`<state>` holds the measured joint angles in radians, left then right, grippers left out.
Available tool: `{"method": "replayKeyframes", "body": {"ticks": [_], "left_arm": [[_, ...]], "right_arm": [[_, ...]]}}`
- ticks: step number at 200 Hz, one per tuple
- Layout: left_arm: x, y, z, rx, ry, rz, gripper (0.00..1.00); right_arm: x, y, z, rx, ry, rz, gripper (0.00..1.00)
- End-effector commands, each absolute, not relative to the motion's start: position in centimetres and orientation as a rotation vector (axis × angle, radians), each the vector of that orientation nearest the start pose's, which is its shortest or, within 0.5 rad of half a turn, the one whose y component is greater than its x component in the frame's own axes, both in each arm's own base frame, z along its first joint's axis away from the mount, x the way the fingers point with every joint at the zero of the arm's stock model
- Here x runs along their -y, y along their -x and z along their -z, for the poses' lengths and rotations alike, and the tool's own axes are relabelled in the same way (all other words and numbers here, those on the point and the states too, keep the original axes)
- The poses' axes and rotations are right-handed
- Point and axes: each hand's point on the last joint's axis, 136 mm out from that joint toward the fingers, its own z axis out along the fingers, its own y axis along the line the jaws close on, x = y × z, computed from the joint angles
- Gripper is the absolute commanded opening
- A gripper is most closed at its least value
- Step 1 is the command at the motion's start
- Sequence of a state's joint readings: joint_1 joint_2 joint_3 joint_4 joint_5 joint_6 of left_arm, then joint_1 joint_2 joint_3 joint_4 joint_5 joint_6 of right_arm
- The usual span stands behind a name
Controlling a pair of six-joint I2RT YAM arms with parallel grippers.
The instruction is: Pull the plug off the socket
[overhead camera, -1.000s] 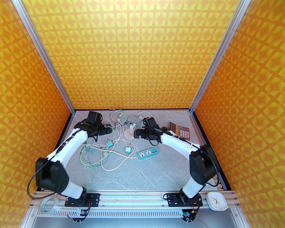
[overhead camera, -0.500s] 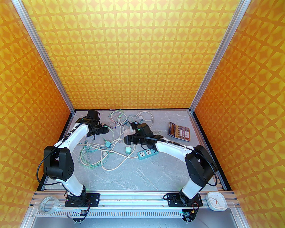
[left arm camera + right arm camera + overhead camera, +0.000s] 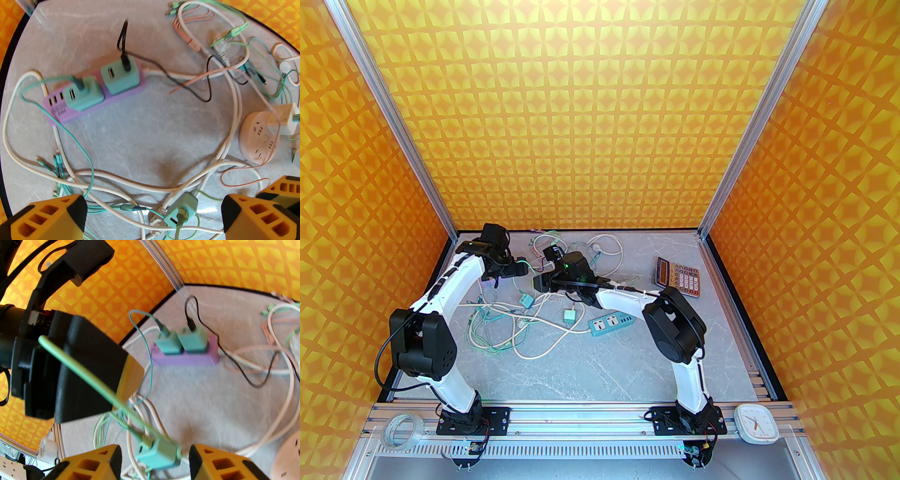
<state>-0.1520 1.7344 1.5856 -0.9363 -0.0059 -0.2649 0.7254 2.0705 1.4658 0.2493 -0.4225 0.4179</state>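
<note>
Both my claws hang released over the cable tangle [image 3: 506,328] at the far left of the table [image 3: 628,375]. My left claw [image 3: 154,212] has its yellow fingers [image 3: 49,216] spread wide. Beyond them lies the purple power strip [image 3: 93,103] with two teal adapters [image 3: 123,76] seated in it side by side, a black cable plugged into one and a green cable into the other. My right claw [image 3: 155,458] is spread too, a finger on either side of a loose teal adapter [image 3: 159,454] that lies on the table; whether they touch it I cannot tell. Right of the strip, a cream charger [image 3: 283,119] sits plugged into the round pink socket [image 3: 257,145].
</note>
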Motion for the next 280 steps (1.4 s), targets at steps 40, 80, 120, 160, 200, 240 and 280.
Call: {"method": "replayKeyframes", "body": {"ticks": [40,80,120,160,200,240,280], "left_arm": [[7.5,-42.7,-20.1,-2.651,0.107,0.206,0.99],[7.4,-41.8,-20.2,-2.644,0.102,0.209,0.99],[7.6,-40.2,-20.9,-2.626,0.108,0.232,0.99],[10.0,-36.6,-22.6,-2.585,0.036,0.317,0.99],[12.7,-32.9,-22.4,-2.580,-0.063,0.373,0.99],[15.1,-28.7,-20.5,-2.612,-0.176,0.414,0.99],[16.0,-25.4,-17.6,-2.679,-0.256,0.419,0.99]], "right_arm": [[-46.3,-41.0,-18.7,-1.920,0.672,-1.131,0.32],[-45.2,-40.1,-20.4,-1.887,0.667,-1.113,0.09],[-42.7,-37.9,-24.9,-1.816,0.645,-1.104,0.00],[-40.3,-35.1,-28.4,-1.790,0.660,-1.105,0.00],[-37.6,-33.1,-29.2,-1.804,0.639,-1.051,0.00],[-36.5,-32.9,-27.0,-1.896,0.610,-1.001,0.00],[-36.6,-33.2,-26.4,-1.918,0.570,-1.022,0.00]]}}
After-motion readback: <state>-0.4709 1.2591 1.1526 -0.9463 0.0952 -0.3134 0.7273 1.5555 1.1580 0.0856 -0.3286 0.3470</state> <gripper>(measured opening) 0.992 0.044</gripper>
